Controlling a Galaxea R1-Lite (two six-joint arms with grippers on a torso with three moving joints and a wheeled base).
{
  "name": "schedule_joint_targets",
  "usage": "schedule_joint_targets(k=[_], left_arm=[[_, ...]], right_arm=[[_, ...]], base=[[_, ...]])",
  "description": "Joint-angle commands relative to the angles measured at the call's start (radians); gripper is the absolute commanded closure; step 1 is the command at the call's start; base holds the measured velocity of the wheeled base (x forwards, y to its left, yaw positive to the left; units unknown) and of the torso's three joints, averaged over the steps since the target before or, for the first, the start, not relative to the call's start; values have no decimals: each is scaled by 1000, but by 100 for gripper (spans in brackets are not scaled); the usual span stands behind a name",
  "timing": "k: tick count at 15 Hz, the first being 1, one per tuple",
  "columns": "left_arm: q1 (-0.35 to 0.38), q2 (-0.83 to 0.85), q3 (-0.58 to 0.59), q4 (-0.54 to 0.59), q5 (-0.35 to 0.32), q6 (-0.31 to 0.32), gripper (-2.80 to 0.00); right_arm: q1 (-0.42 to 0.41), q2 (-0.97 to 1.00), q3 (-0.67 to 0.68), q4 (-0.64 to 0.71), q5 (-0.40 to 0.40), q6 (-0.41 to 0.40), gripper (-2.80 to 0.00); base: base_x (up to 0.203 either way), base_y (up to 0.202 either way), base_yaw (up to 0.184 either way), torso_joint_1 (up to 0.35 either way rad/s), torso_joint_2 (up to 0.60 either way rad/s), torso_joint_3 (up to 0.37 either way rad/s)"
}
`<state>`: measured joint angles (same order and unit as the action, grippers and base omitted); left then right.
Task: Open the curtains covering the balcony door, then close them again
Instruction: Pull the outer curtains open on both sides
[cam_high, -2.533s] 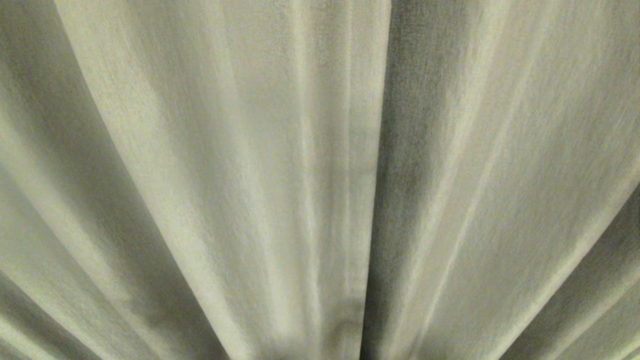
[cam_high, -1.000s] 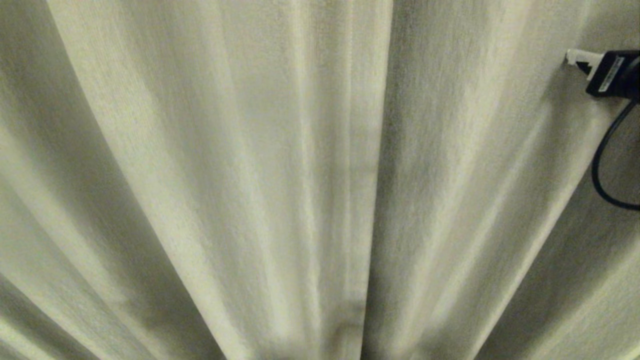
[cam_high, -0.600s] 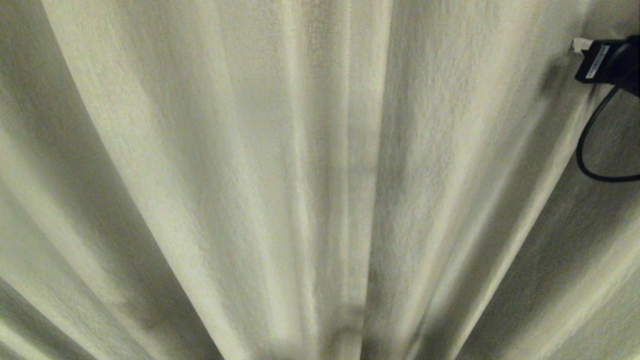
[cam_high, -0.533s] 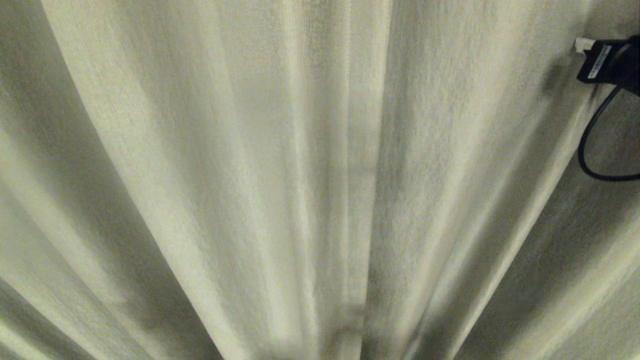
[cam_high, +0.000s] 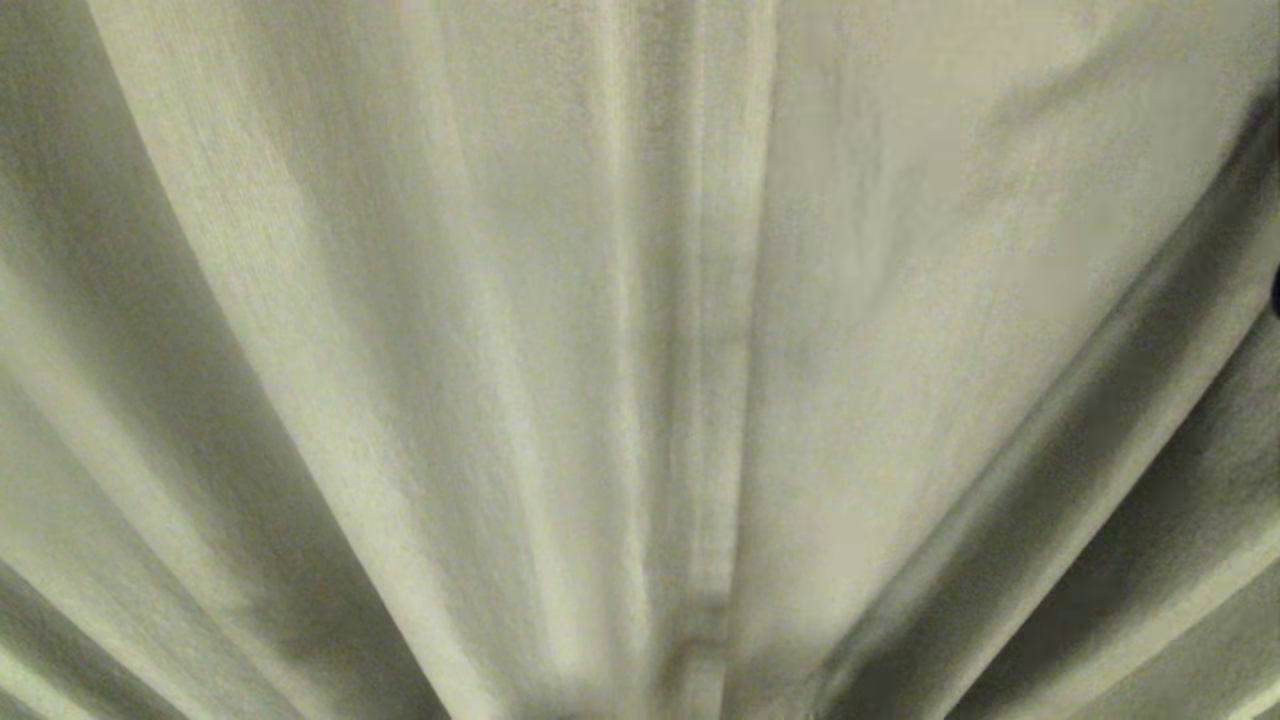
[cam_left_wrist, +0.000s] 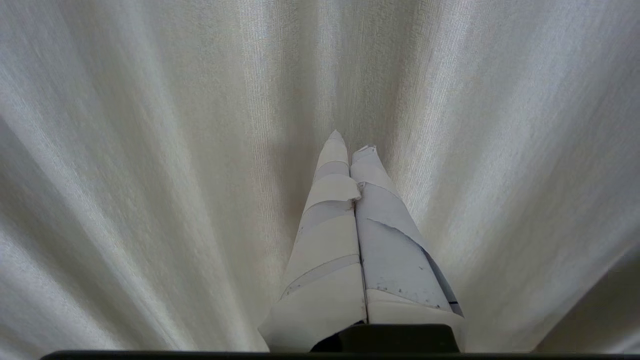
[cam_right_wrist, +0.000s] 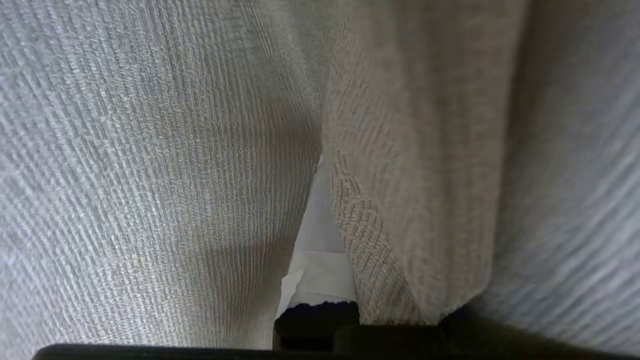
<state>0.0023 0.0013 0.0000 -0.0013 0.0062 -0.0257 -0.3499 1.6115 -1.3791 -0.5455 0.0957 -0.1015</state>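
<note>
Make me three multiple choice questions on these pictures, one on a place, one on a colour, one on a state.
1. Where do the two cream off-white pleated fabric curtains meet in the head view?
A. near the middle
B. at the far left edge
C. nowhere, they hang wide apart

2. What colour is the wrapping on the left gripper fingers?
A. red
B. white
C. green

3. What state is the right gripper in?
A. wide open in free air
B. shut on a door handle
C. shut on the curtain fabric

Key: 1 A, one hemmed edge runs down the centre. 2 B, pale tape covers both fingers. 3 C, in the right wrist view a fold of cloth drapes over its one visible finger.
</note>
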Motion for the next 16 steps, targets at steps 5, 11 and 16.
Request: schedule_joint_targets(k=[5, 11, 16], left_arm=[[1, -1, 0, 0, 0, 0, 0], [1, -1, 0, 0, 1, 0, 0], [0, -1, 0, 0, 0, 0, 0]], right_arm=[[-274, 189, -233, 3, 13, 4, 0], [-399, 404, -466, 33, 47, 20, 0], [-483, 535, -565, 28, 52, 20, 0]], base=[[0, 0, 0, 0, 0, 0], [0, 0, 0, 0, 0, 0], [0, 0, 0, 0, 0, 0]])
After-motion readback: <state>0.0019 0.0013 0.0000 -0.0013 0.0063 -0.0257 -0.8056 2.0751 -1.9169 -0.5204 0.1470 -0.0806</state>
